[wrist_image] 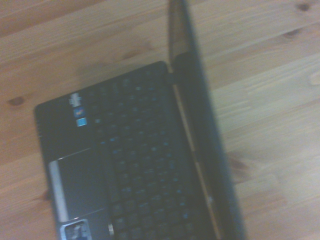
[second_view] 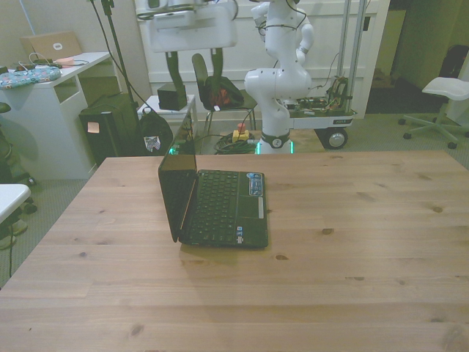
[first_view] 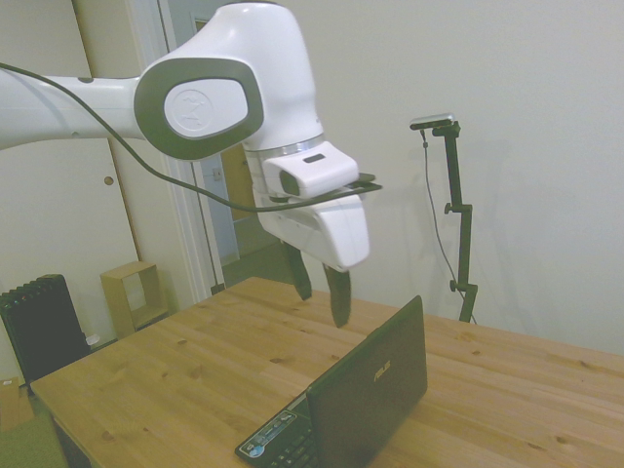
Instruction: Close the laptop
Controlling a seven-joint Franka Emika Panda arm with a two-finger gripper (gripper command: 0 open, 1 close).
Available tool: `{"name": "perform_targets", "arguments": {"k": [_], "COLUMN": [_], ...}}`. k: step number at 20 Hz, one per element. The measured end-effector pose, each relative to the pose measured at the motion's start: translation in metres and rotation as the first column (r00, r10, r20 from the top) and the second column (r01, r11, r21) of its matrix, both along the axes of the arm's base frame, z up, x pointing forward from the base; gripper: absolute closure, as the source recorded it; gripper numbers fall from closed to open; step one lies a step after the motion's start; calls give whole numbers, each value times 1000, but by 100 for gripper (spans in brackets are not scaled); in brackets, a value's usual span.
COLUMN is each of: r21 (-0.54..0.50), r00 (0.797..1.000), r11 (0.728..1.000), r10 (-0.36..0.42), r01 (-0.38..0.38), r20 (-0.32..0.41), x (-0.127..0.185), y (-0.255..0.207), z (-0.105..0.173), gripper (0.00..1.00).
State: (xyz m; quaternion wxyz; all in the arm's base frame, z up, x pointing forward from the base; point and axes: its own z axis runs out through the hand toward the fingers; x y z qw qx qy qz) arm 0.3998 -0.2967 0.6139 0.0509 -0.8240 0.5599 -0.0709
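The black laptop stands open on the wooden table, its lid roughly upright on the side toward the front view's left. In the side view the laptop shows the lid's back with a small silver logo, and coloured stickers sit at the front edge. My gripper hangs in the air above and behind the lid, open, with nothing between its fingers. The front view shows the gripper high above the laptop. The wrist view looks down on the laptop, its dark keyboard and touchpad blurred.
Beyond the table's far edge stand a black chair, a second white robot arm on a wheeled cart and a white desk. A black radiator and a small wooden shelf sit on the floor.
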Motion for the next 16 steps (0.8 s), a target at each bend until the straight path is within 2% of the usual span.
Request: {"name": "perform_targets", "arguments": {"k": [6,9,12,16], "r21": [-13,1,26,40], "r00": [998,996,993,993], "r11": [998,997,997,998], "r10": [-60,-77,-76,-52], "r01": [60,78,78,56], "r20": [-24,-52,-86,-108], "x": [-26,-31,-25,-3], "y": [-90,-119,-136,-134], "z": [-13,-33,-61,-87], "gripper": [0,0,0,0]}}
